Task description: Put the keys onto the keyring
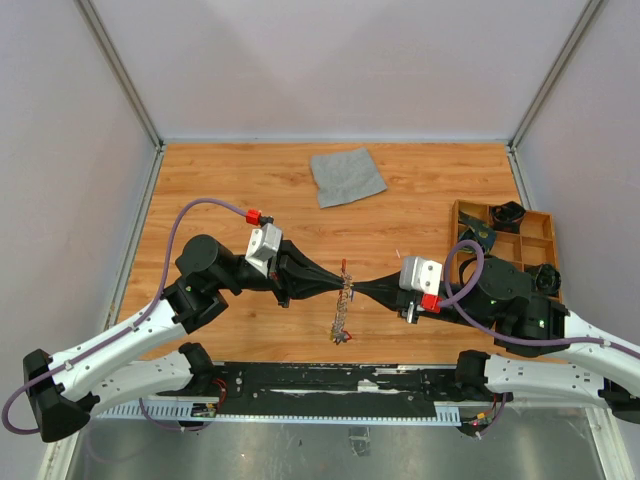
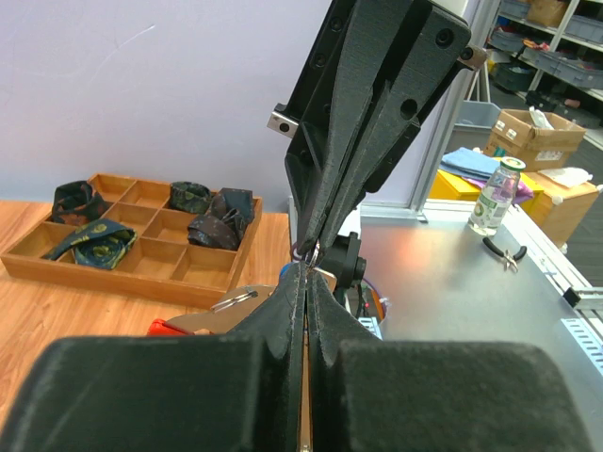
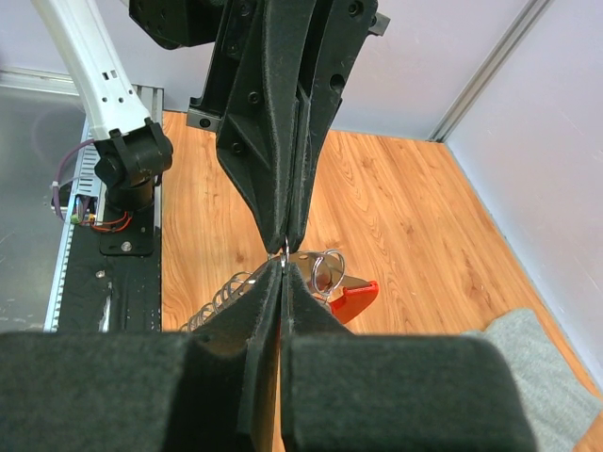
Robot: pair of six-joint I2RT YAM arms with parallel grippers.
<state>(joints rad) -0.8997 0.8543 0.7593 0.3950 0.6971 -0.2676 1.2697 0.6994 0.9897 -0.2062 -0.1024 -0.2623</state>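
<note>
- Keyring (image 1: 344,305) is mid-table, right where my two grippers meet nose to nose, so neither arm is nearer; both are on it.
- From the top view its chain (image 1: 341,322) trails from that meeting point toward the near edge. That means its long axis runs across the left-right line the fingers make.
- The left gripper (image 1: 333,287) is clamped shut, fingers about level and pointing right. The right gripper (image 1: 362,290) is clamped shut too and points left, straight back at it.
- In the right wrist view a tiny silvery loop (image 3: 283,252) sits exactly at the pinch between the two sets of tips. As far as I can tell, both are gripping the keyring's metal there.
- A red piece (image 3: 354,298) and some thin wire loops (image 3: 327,269) hang just beside the pinch, on the far side.
- I honestly can't pick out separate keys in that bunch; it's too small.
- Both forearms come in low from the outer corners, with the wrists bent inward toward the centre.
- My guess is the next move turns on that one tiny loop, so any wiggle has to run along the finger line, not sideways.
</note>
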